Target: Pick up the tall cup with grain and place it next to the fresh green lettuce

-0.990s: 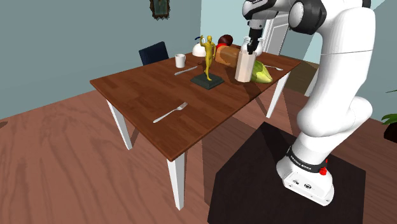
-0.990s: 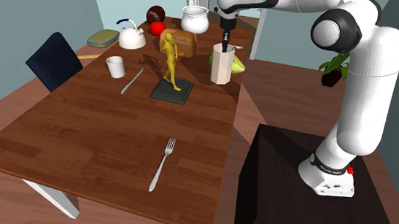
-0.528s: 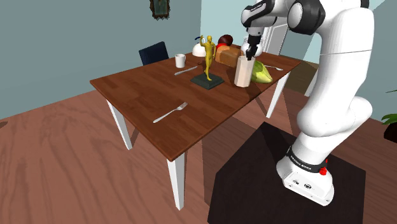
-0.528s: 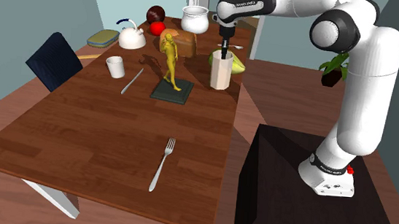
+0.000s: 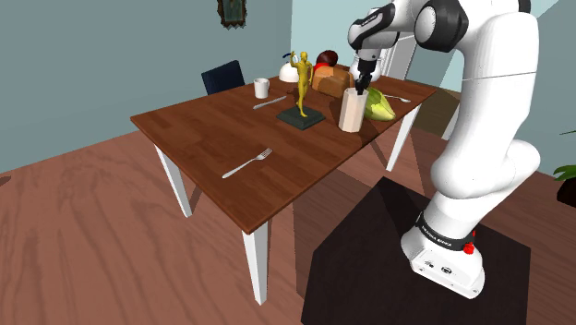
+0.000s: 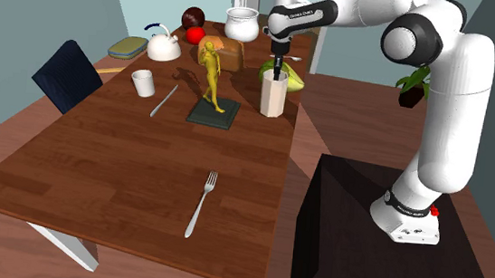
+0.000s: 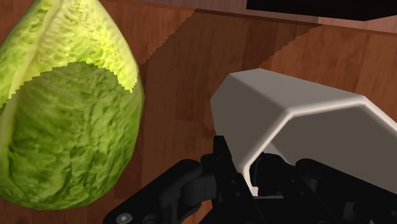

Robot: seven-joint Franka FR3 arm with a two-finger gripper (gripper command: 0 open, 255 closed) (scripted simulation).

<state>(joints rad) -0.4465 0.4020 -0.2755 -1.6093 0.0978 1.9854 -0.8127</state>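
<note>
1. Lower than a second ago and a touch toward the shoulder view's left: gripper and cup together.
2. Pointing straight down from the white arm, clamped narrow on the cup's rim; in the wrist view, black fingers pressed against the pale wall of the cup.
3. Held upright, tall and pale beige, with its base at the table; cannot tell whether touching the wood or a hair above it.
4. Just beside the cup, on the side toward the shoulder view's right: green lettuce, lying on the table, leafy and pointed at one end; in the wrist view a narrow strip of wood between cup and lettuce.
5. On the cup's other side, near it: yellow figurine on a dark square base.
6. Behind the figurine, toward the far end of the table: brown loaf.
7. Farther along the shoulder view's left: white mug with a knife beside it.
8. Well apart from all that, near the table's near edge: fork, alone on the bare wood.
9. Past the table's far side: dark blue chair.
10. At the shoulder view's lower right: black stand under the arm's base.
</note>
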